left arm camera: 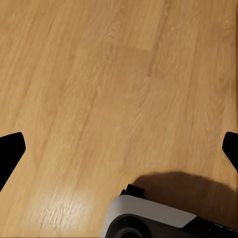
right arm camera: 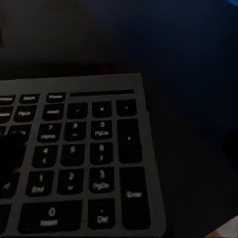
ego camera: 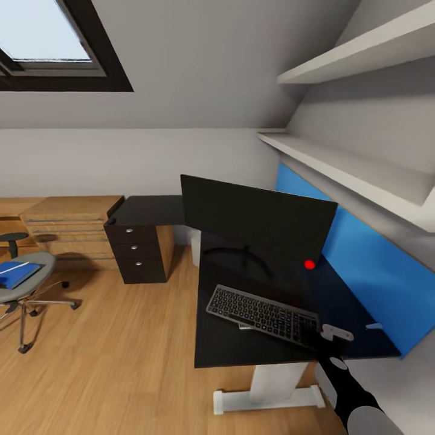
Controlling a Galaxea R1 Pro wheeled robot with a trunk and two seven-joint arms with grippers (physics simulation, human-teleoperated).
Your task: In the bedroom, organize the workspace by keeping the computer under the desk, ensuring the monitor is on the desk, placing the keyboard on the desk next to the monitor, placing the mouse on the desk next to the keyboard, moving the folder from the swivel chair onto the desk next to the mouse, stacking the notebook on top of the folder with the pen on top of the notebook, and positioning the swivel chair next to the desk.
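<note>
The black monitor [ego camera: 260,219] stands on the glossy black desk [ego camera: 229,353], its red light at the lower right corner. In front of it lies the silver-grey keyboard [ego camera: 257,309] [right arm camera: 84,153], slightly askew. My right gripper [ego camera: 314,331] [right arm camera: 119,153] hovers open just over the keyboard's number-pad end. At the far left the grey swivel chair [ego camera: 27,284] stands apart from the desk, with the blue folder [ego camera: 17,275] and a thin white strip on its seat. My left gripper [left arm camera: 119,148] hangs open over bare wood floor. Computer, mouse and notebook I cannot make out.
A black drawer unit [ego camera: 139,249] joins the desk's far wing, and a low light-wood cabinet [ego camera: 69,229] stands left of it. White shelves [ego camera: 356,169] jut out above the blue back panel [ego camera: 368,272]. Open wood floor [ego camera: 121,350] lies between chair and desk.
</note>
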